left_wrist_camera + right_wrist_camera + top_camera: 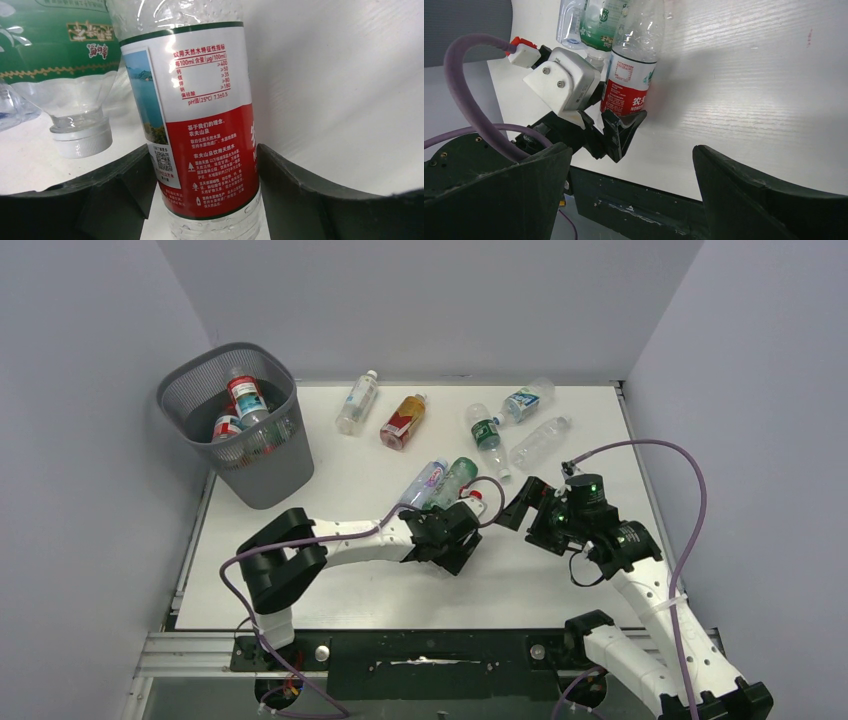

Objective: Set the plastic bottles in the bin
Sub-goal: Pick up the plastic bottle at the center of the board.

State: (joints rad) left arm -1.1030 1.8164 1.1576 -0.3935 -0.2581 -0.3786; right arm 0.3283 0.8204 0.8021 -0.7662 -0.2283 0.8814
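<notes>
Left wrist view: the left gripper [204, 172] straddles a red-label bottle [200, 100] lying on the table [560, 580], one jaw against each side of the label. Whether they pinch it yet I cannot tell. The step in hand looks like the grasp for this bottle's pick. Next, the hold must be firm on the slick plastic. Then comes a lift high enough to clear the rim of the bin [226, 347], which stands well apart at the far left with a few bottles already inside.

A green-label bottle [50, 50] lies just beside, its white cap [82, 140] near the left jaw, and could get nudged. The right gripper [522, 502] hangs close on the other side, jaws wide and empty. Five more bottles [404, 420] lie scattered toward the far edge.
</notes>
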